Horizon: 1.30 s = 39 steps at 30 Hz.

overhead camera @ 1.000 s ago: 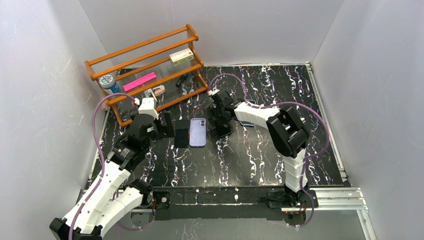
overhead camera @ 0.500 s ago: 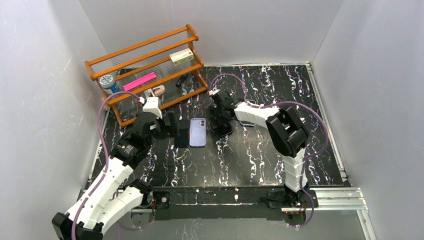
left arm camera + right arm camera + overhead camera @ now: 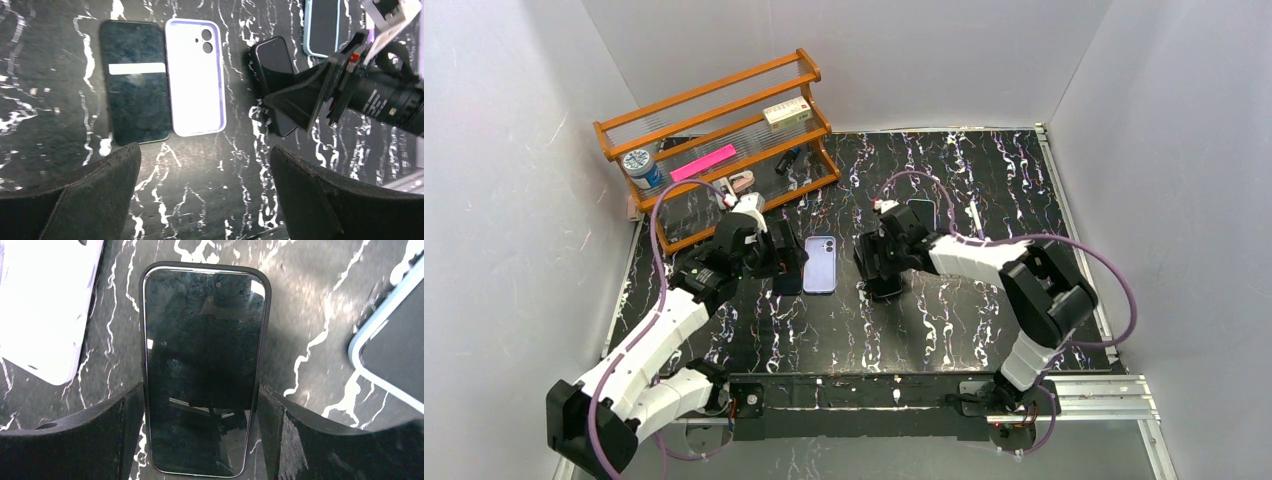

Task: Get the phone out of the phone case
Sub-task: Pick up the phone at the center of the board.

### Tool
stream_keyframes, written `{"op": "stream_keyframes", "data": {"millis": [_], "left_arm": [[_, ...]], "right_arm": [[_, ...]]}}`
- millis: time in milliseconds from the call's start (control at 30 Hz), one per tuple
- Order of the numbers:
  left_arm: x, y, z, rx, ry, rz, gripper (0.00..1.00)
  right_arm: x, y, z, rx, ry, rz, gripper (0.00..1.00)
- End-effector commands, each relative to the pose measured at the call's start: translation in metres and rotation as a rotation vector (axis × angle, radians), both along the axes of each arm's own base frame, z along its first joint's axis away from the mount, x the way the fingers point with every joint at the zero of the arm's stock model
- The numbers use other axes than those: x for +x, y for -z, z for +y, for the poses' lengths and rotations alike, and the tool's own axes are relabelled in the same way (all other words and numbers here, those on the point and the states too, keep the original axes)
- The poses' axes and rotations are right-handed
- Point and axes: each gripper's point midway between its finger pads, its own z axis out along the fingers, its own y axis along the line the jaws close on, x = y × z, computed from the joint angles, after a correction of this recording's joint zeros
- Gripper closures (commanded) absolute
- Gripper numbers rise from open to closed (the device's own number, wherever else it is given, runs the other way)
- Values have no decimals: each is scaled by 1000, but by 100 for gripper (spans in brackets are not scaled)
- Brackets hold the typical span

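A bare black phone [image 3: 136, 82] lies screen up next to an empty lavender case [image 3: 195, 77] at mid-table; both also show in the top view, the phone [image 3: 789, 266] left of the case [image 3: 820, 264]. My left gripper [image 3: 205, 150] is open and empty, hovering just near of them, and in the top view [image 3: 774, 262] covers the phone's back part. My right gripper [image 3: 200, 390] is shut on a second phone in a black case [image 3: 202, 355], one finger on each long edge, right of the lavender case [image 3: 879, 268].
A third phone in a light blue case [image 3: 921, 213] lies behind the right gripper. A wooden rack [image 3: 714, 150] with small items stands at the back left. White walls enclose the black marbled table [image 3: 984, 320].
My right gripper has moved right and nearer, uncovering the light blue cased phone. My left gripper has reached farther toward the black phone and lavender case.
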Motion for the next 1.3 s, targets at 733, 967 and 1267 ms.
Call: {"op": "stream_keyframes", "data": {"millis": [733,967,1267], "left_arm": [[19,40,-120,-305,56,153,9],[19,52,-130,-328,49,181,19],[16,57,-143,-390,68,219,50]], "right_arm": [[-51,-99,44,667,-82,-172,94],[-58,-113,48,705,-138,-220,94],[-60,-132,54,732,-208,-278,93]]}}
